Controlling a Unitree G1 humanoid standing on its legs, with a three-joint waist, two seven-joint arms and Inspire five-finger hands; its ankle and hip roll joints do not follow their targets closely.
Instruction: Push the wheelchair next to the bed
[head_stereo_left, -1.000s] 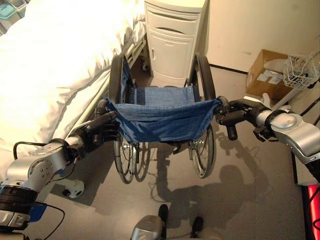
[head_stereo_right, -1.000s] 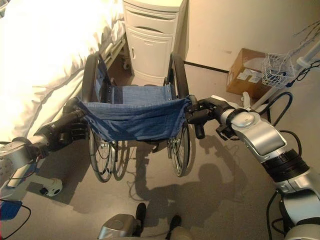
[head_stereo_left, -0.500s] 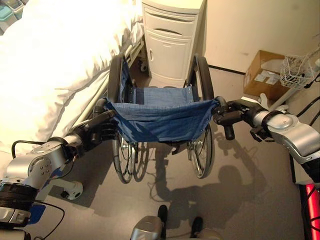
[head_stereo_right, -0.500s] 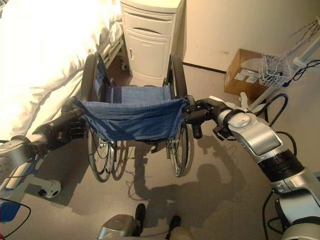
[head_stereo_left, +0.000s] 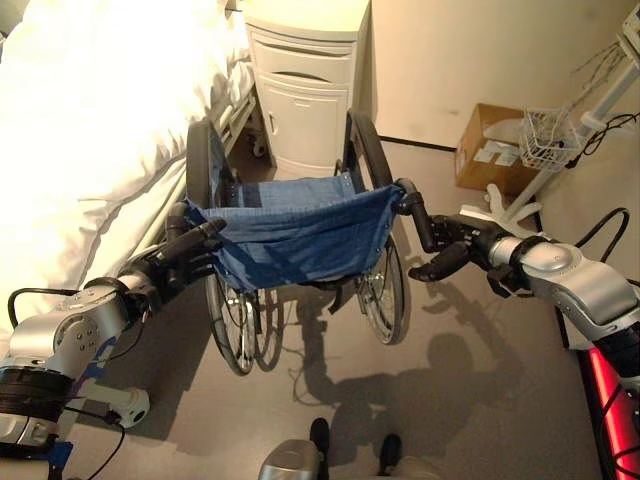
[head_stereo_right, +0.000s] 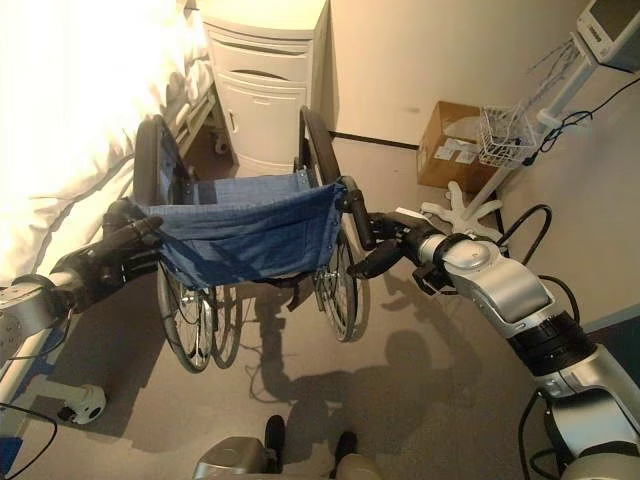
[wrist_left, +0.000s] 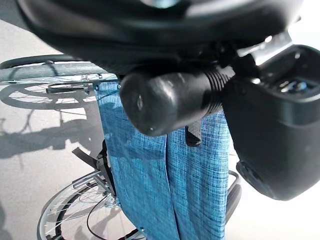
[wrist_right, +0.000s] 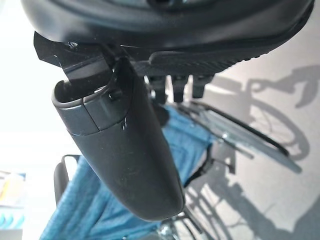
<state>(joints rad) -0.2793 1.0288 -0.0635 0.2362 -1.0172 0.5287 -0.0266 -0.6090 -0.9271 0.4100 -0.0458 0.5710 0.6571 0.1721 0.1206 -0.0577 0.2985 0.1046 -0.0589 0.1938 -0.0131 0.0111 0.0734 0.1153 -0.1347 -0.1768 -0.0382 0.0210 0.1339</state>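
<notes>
The wheelchair (head_stereo_left: 300, 230), with a blue cloth back and dark wheels, stands beside the white bed (head_stereo_left: 90, 120), its front toward a bedside cabinet. My left hand (head_stereo_left: 175, 262) is opening at the left push handle (wrist_left: 165, 100), whose dark grip end pokes out past my palm. My right hand (head_stereo_left: 455, 240) is open just behind the right push handle (head_stereo_left: 412, 210). Its thumb (wrist_right: 125, 160) sticks out and nothing lies in its grasp. I cannot tell whether the palm touches the grip's end.
A cream bedside cabinet (head_stereo_left: 305, 90) stands right ahead of the wheelchair against the wall. A cardboard box (head_stereo_left: 485, 150) and a white stand with a wire basket (head_stereo_left: 545, 135) are at the right. A white castor foot (head_stereo_left: 125, 405) sits on the floor at the lower left.
My right hand has come off the right push handle and opened. The wheelchair has swung its front toward the bed. The camera view has shifted as well.
</notes>
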